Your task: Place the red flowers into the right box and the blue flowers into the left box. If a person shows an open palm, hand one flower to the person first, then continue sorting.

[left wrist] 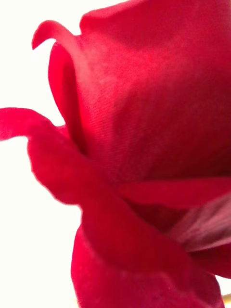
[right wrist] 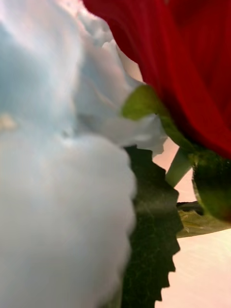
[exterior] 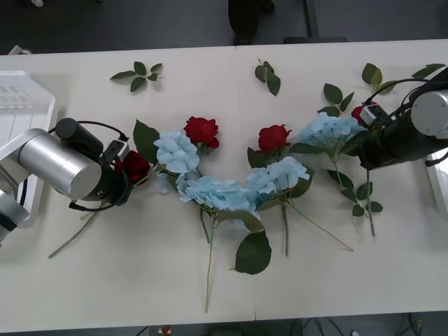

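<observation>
Both grippers are down among the flowers on the desk (exterior: 140, 294). From the front, the left gripper (exterior: 124, 168) sits at a red rose (exterior: 136, 166) at the left end of the row; the right gripper (exterior: 371, 122) is at another red rose (exterior: 363, 112) at the right end, beside a blue hydrangea (exterior: 329, 131). I cannot tell from here whether either gripper is wide, narrow or closed on a stem. Two more roses (exterior: 201, 131) (exterior: 274, 137) and three more hydrangeas (exterior: 176, 150) (exterior: 213, 192) (exterior: 280, 175) lie between them, all unsorted. The left box (exterior: 28, 105) stands at the desk's left edge, and a white rim at the right edge may be the right box (exterior: 437, 183).

In the right wrist view, red petals (right wrist: 187, 57) and their green base press close, with pale blue bloom (right wrist: 57, 192) and a serrated leaf (right wrist: 154, 216) alongside, so the hydrangea crowds that grasp.

In the left wrist view, red petals (left wrist: 144, 144) loom very near, suggesting that arm is at the stem, just below the head.
</observation>
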